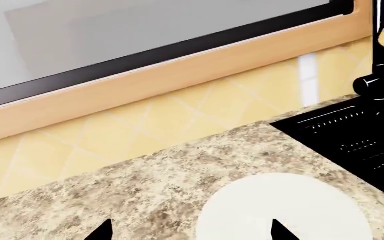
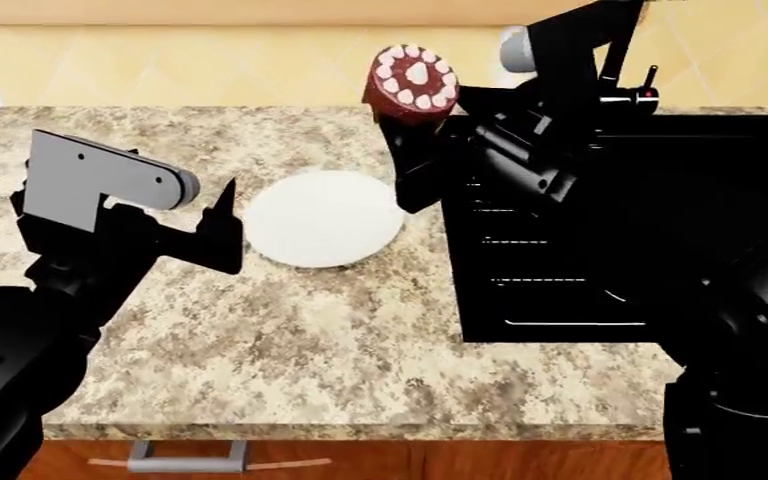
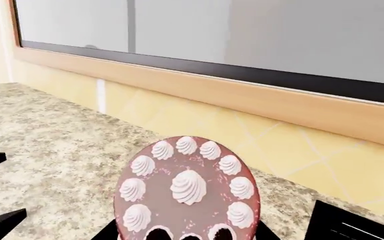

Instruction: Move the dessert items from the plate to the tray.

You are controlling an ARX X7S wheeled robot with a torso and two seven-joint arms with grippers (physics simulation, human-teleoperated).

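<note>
One dessert item, a round dark-brown cake (image 2: pixel 415 82) with white frosting dollops, is held up above the counter, tipped toward the camera, at the plate's far right edge. My right gripper (image 2: pixel 414 118) is shut on it; in the right wrist view the cake (image 3: pixel 186 190) fills the space between the dark fingers (image 3: pixel 105 233). The white plate (image 2: pixel 324 218) lies bare on the counter. My left gripper (image 2: pixel 224 222) stands open at the plate's left edge, one fingertip (image 1: pixel 279 231) over the plate (image 1: pixel 292 200). The tray is out of view.
A black sink (image 2: pixel 598 230) with a dark faucet (image 2: pixel 618 70) lies just right of the plate. A yellow tiled wall (image 1: pixel 145 125) and a window sill (image 1: pixel 178 70) close off the back. The speckled counter's front edge (image 2: pixel 357 430) is near me.
</note>
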